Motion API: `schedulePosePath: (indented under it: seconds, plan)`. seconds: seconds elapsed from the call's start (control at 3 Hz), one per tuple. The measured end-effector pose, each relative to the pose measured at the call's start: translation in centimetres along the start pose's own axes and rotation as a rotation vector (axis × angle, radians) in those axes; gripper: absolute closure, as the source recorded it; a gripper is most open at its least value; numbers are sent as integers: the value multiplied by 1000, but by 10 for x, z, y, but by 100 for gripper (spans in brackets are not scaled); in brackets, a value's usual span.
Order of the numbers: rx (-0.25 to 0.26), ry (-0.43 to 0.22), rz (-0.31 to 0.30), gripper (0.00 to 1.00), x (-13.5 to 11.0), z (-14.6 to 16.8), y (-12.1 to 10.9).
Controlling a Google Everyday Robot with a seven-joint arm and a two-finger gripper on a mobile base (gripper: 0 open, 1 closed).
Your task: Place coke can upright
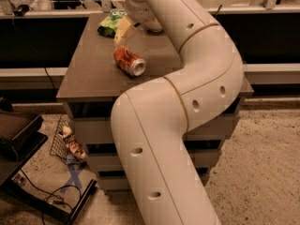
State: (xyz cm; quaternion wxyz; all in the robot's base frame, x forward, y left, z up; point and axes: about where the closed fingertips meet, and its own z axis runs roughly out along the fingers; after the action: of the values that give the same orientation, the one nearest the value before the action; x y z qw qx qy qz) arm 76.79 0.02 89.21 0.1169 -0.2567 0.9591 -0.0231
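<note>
The coke can (129,61), red-orange with a silver end facing the front right, lies on its side on the brown tabletop (89,74), left of the middle. My gripper (123,30) hangs just behind and above the can, apart from it, at the end of the big white arm (187,78) that sweeps across the middle of the view. Nothing shows in the gripper.
A green snack bag (110,22) lies at the table's back left, right behind the gripper. The table has drawers (93,125) below. On the floor at the left are a wire basket (65,139), a dark stand (18,135) and cables. A counter rail runs behind.
</note>
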Motion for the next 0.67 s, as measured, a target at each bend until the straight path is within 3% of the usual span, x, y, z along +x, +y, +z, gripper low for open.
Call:
schedulePosePath:
  seconds: [0.33, 0.67]
  plan:
    - [-31, 0, -26, 0, -4, -4, 18]
    - [-105, 1, -71, 0, -2, -3, 34]
